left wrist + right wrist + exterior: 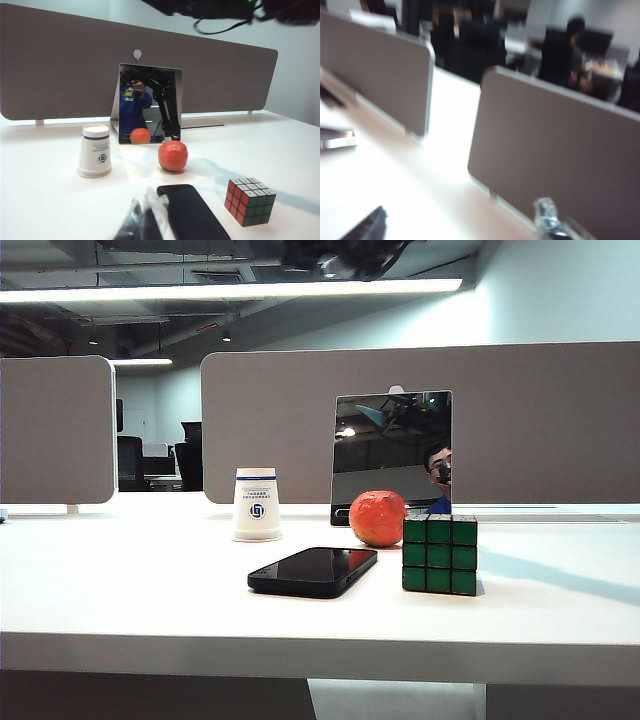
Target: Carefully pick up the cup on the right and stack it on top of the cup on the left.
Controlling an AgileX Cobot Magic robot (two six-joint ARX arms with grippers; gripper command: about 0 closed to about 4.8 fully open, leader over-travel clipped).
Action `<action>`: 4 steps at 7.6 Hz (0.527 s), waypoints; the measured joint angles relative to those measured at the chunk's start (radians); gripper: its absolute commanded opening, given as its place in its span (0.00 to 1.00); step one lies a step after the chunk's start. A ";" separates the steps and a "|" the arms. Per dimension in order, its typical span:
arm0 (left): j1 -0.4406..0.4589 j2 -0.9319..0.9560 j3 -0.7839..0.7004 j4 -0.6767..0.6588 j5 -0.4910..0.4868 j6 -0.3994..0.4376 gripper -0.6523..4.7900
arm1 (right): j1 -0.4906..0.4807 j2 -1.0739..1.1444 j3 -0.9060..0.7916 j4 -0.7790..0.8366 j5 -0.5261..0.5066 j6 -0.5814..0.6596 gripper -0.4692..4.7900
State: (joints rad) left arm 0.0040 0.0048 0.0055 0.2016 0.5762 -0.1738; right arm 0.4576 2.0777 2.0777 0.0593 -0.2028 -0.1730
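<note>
Trouble starts with aim: my right gripper (460,225), jaws wide and empty, faces the partition (555,150) with no cup ahead of it. The one cup (256,505) I see stands upturned on the desk (120,580), out beyond my left gripper (142,220), which is shut and empty. A blind reach could topple it or strike the phone (313,570).
</note>
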 measured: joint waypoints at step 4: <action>0.000 0.000 0.000 0.004 0.000 0.001 0.11 | -0.056 -0.271 -0.002 -0.716 -0.019 -0.094 0.08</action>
State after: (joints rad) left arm 0.0040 0.0048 0.0055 0.2054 0.5762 -0.1730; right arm 0.4011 1.8069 2.0754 -0.6563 -0.2218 -0.2672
